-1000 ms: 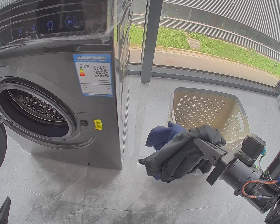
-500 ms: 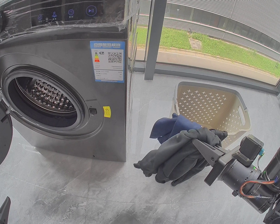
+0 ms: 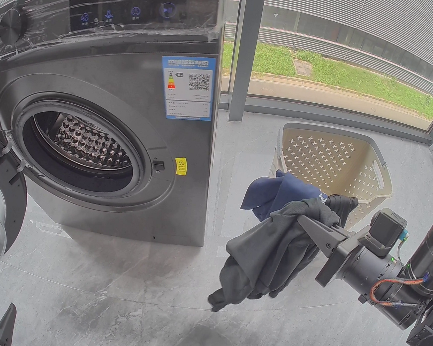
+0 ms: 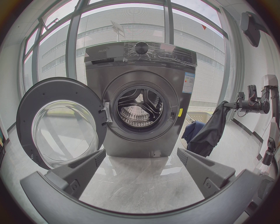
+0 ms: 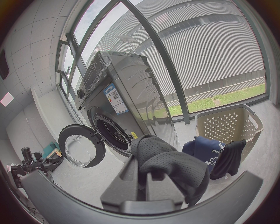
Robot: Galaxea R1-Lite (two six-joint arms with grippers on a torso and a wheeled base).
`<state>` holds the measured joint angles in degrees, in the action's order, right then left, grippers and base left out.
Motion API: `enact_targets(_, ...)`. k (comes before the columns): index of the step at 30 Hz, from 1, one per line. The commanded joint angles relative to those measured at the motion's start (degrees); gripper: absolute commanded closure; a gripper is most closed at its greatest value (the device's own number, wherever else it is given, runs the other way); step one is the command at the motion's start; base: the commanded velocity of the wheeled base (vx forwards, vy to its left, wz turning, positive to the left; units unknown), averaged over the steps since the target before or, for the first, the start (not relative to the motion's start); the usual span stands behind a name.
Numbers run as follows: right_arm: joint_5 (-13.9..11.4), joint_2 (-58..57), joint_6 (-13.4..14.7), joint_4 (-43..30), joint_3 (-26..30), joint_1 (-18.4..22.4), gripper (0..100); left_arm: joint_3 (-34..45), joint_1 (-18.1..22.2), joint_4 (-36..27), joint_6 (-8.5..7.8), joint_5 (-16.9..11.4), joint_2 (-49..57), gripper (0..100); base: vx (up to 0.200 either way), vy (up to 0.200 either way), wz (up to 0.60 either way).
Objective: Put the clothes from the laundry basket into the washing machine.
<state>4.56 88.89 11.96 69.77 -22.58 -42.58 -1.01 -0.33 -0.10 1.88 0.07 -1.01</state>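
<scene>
Right gripper (image 3: 308, 223) clamped on dark garment (image 3: 264, 249) (aloft beside laundry basket (image 3: 333, 159)), bound for open washing machine (image 3: 184, 177); left gripper (image 4: 140, 151) agape, empty.

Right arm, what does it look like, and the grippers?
The right arm is dark grey, with cylindrical joints, a looped orange cable and a black boxy module with a teal plug. The right gripper and left gripper have dark grey, wedge-shaped fingers.
</scene>
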Motion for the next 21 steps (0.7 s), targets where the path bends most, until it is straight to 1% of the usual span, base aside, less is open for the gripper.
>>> enact_targets(1,0.01,0.14,-0.01,0.02,-0.01,-0.05,100,0.84,-0.02,0.01,-0.03,0.01,0.66,0,0.0,0.2,0.0)
enact_targets(10,0.01,0.14,-0.01,-0.07,-0.01,-0.05,100,0.84,-0.02,0.01,0.06,0.01,0.66,0,0.0,0.2,0.0)
enact_targets(21,-0.08,0.58,-0.01,0.19,-0.01,0.57,100,0.84,-0.02,0.01,-0.03,0.01,0.66,0,0.0,0.0,0.0)
